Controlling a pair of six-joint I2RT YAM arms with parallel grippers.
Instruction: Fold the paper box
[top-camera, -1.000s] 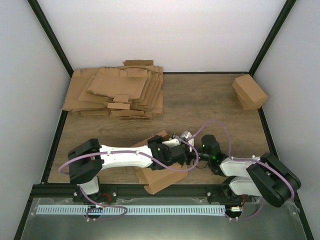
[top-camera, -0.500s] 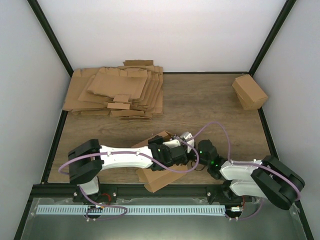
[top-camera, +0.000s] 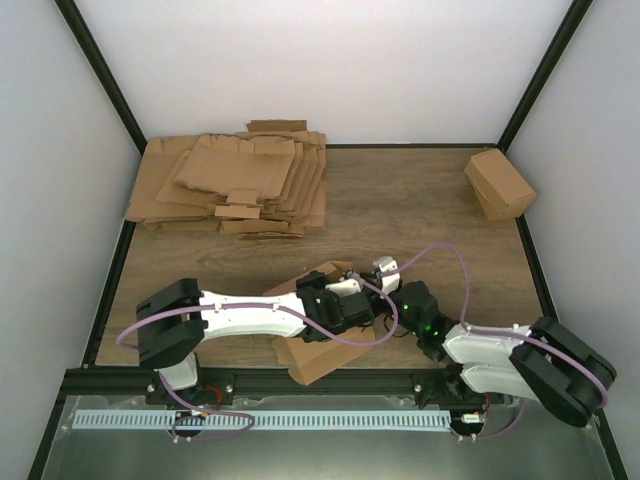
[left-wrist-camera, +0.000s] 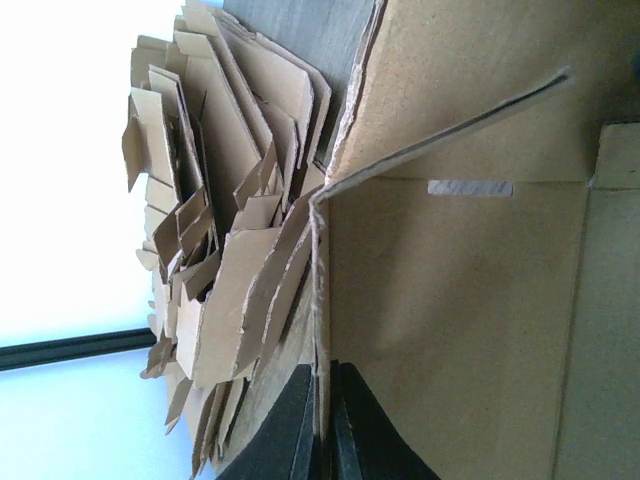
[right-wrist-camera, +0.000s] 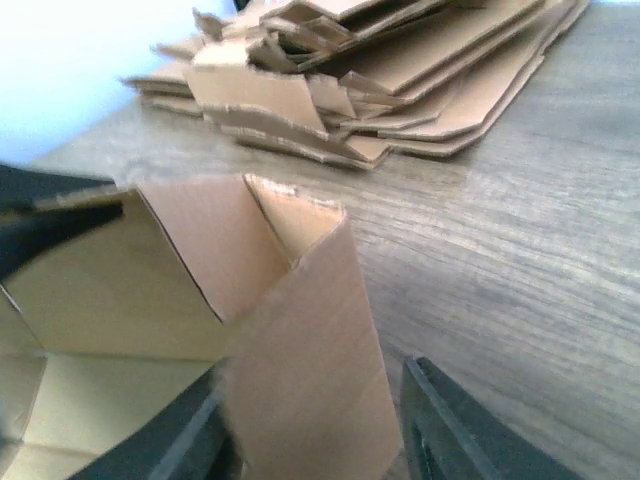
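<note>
The wooden worktop (top-camera: 430, 215) is carrying everything, and the thick pile of flat brown sheets (top-camera: 230, 185) is lying at its far left, unmoved since a second ago. The paper box (top-camera: 312, 358) is sitting half-formed near the middle of the worktop's near edge, between the two arms. Its walls are standing up, and one flap at its far side is now rising a little higher. The closed brown cuboid (top-camera: 499, 184) is resting in the far right corner, just where it was. The right arm is now holding its hand at a different angle and a little further from the near edge than before. The left hand (left-wrist-camera: 321, 395) is pinching the edge of one upright wall of the box, its fingers pressed together on the card. The right hand (right-wrist-camera: 315, 400) is holding its fingers spread, one on either side of an upright flap on the box's right side. Whether they are touching the flap cannot be told.
</note>
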